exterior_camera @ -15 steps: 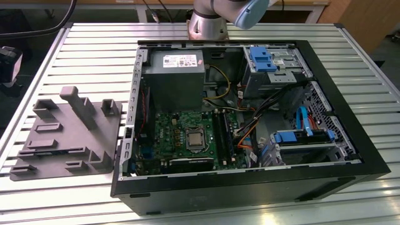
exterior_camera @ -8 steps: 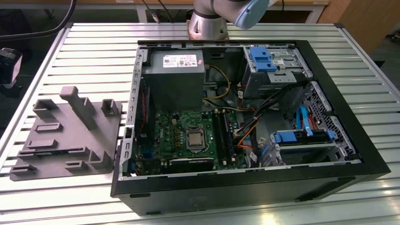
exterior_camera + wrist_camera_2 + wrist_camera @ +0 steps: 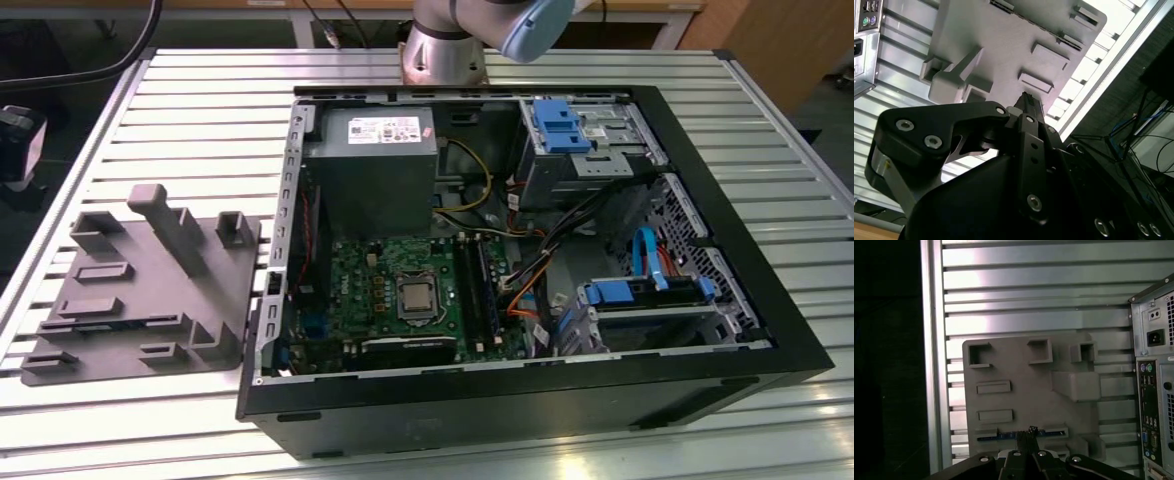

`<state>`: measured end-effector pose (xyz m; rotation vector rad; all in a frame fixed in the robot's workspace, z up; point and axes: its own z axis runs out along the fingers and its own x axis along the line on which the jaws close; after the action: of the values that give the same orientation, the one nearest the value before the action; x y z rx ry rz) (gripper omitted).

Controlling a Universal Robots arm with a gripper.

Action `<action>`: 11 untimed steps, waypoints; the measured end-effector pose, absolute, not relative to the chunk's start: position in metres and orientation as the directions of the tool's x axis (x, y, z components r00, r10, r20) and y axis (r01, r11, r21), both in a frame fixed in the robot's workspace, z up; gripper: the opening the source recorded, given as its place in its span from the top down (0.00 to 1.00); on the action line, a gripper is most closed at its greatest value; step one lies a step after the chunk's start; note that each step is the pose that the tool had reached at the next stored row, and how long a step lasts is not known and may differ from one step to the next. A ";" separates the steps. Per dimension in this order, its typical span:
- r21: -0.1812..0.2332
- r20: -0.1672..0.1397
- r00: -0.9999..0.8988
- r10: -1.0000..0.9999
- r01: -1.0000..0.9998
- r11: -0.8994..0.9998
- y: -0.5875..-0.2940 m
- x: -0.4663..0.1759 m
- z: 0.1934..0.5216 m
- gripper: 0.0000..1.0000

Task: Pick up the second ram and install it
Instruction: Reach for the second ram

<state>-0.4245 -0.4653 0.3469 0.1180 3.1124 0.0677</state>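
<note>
The second ram [image 3: 1054, 432] stands on edge in the long slot of the grey holder tray [image 3: 1029, 385], showing as a thin dark strip with a blue tint. In the exterior view the same strip [image 3: 118, 324] sits in the tray [image 3: 140, 290] to the left of the open computer case [image 3: 534, 270]. My gripper [image 3: 1027, 434] hangs well above the tray, off to one side of the ram's slot. Its fingers [image 3: 1029, 107] are pressed together and hold nothing. The green motherboard [image 3: 400, 290] lies inside the case, with long black memory slots [image 3: 477, 285] beside the processor.
The case stands on a slatted metal table [image 3: 200, 90]; its rear panel with ports [image 3: 1154, 405] is close to the tray. Inside are a power supply [image 3: 374, 160], blue drive brackets [image 3: 561, 125] and loose orange cables [image 3: 521, 300]. The arm's base [image 3: 441, 50] stands behind the case.
</note>
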 end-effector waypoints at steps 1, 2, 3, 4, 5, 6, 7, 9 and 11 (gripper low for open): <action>0.044 -0.024 -0.997 0.076 0.075 0.996 -0.465 -0.425 0.347 0.89; 0.044 -0.024 -0.997 0.076 0.075 0.996 -0.466 -0.425 0.347 0.89; 0.044 -0.024 -0.997 0.076 0.075 0.996 -0.466 -0.425 0.346 0.89; 0.044 -0.025 -0.997 0.076 0.075 0.996 -0.466 -0.425 0.346 0.89; 0.044 -0.024 -0.997 0.076 0.075 0.996 -0.466 -0.425 0.346 0.89; 0.044 -0.024 -0.997 0.076 0.075 0.996 -0.466 -0.425 0.346 0.89; 0.044 -0.024 -0.997 0.076 0.075 0.996 -0.466 -0.426 0.345 0.89; 0.044 -0.024 -0.997 0.076 0.075 0.996 -0.466 -0.426 0.345 0.89; 0.044 -0.024 -0.997 0.076 0.075 0.996 -0.466 -0.426 0.344 0.89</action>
<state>-0.4262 -0.4664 0.3441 0.1180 3.1125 0.0676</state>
